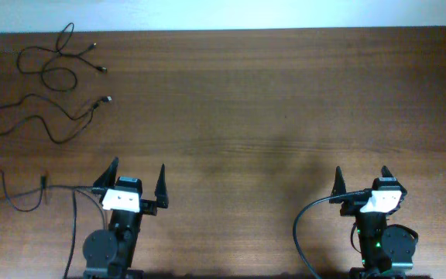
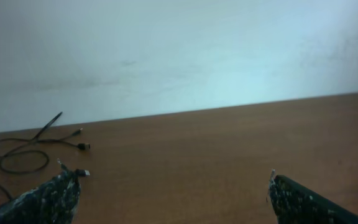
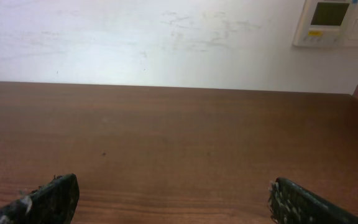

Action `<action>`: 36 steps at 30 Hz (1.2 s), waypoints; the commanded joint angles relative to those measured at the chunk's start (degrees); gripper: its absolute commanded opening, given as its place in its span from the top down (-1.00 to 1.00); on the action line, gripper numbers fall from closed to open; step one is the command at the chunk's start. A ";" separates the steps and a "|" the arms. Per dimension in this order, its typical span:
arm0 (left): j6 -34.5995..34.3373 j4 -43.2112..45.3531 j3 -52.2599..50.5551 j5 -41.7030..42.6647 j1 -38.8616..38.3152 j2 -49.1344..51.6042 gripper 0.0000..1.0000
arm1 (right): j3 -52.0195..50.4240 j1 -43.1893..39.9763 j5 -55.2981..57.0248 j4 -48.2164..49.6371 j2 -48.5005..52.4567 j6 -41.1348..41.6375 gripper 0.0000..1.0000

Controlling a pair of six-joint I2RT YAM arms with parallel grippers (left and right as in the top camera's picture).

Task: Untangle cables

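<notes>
left claw [image 1: 138,167] apart | right claw [image 1: 361,172] apart | cables [image 1: 58,68] thin, black, loose separate strands, silver-tipped plugs, far left

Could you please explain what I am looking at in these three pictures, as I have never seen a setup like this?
These are two robot arms at a brown wooden table. The overhead picture comes from a fixed camera above; the other two come from a camera on each wrist, so the dark shapes in their bottom corners are that arm's own fingers. Each arm ends in a two-finger pincer: the left pincer and the right pincer both stand open and hold nothing. Near the table's far left corner lie thin black cords with small plugs, already untangled.
</notes>
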 commanded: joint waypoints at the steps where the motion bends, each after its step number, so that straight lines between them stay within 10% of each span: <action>1: -2.60 1.33 -4.00 -2.25 0.42 -6.21 -0.98 | -0.39 -0.26 0.87 -0.28 -0.59 0.46 -0.97; 36: -7.43 -4.55 -6.60 -12.22 1.42 -7.26 -0.98 | -0.39 -0.26 0.87 -0.26 -0.59 0.46 -0.97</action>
